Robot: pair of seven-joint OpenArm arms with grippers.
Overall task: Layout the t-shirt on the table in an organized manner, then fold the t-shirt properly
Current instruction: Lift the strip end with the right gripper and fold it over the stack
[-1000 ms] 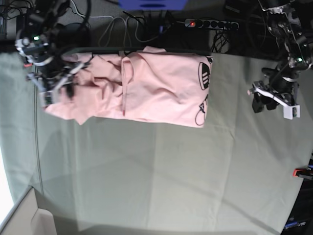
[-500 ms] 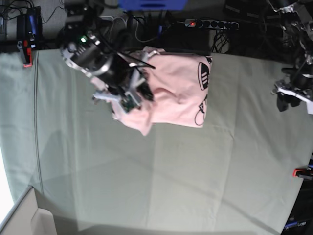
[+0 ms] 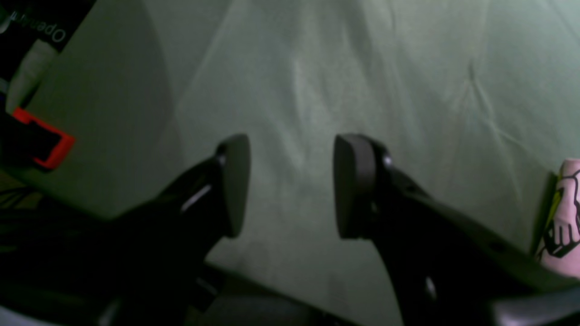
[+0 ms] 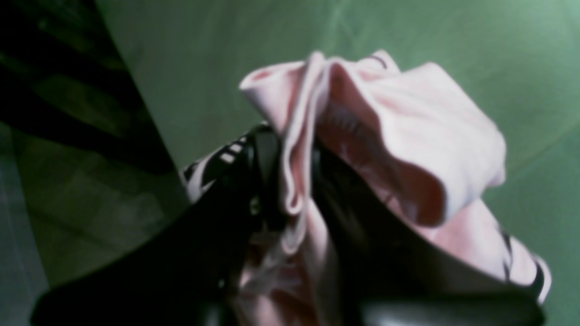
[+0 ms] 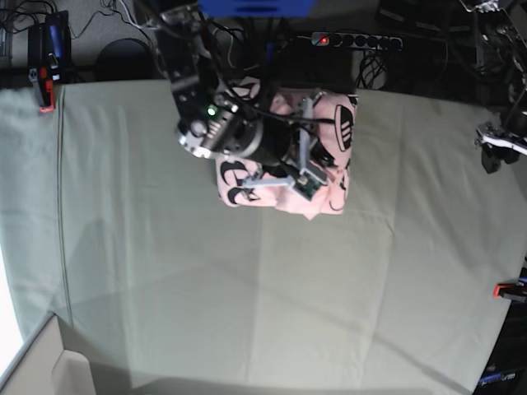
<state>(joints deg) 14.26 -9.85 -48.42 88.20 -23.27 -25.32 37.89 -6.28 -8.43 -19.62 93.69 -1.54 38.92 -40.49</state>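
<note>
Step in hand: we judge this to be a fold; the right pincer carries one side of the t-shirt across the rest of it.
Right pincer state: clamped on a bunched pink fold of the t-shirt, cloth pinched between its jaws.
Left pincer state: jaws apart, nothing between them; it hangs over bare cloth near the surface right edge.
T-shirt position: at the far edge of the surface, about midway along it, partly doubled over.
T-shirt to pincers: under and inside the right pincer; well apart from the left.
Next move: we would lower the held edge onto the printed end, align it, then release.
</note>
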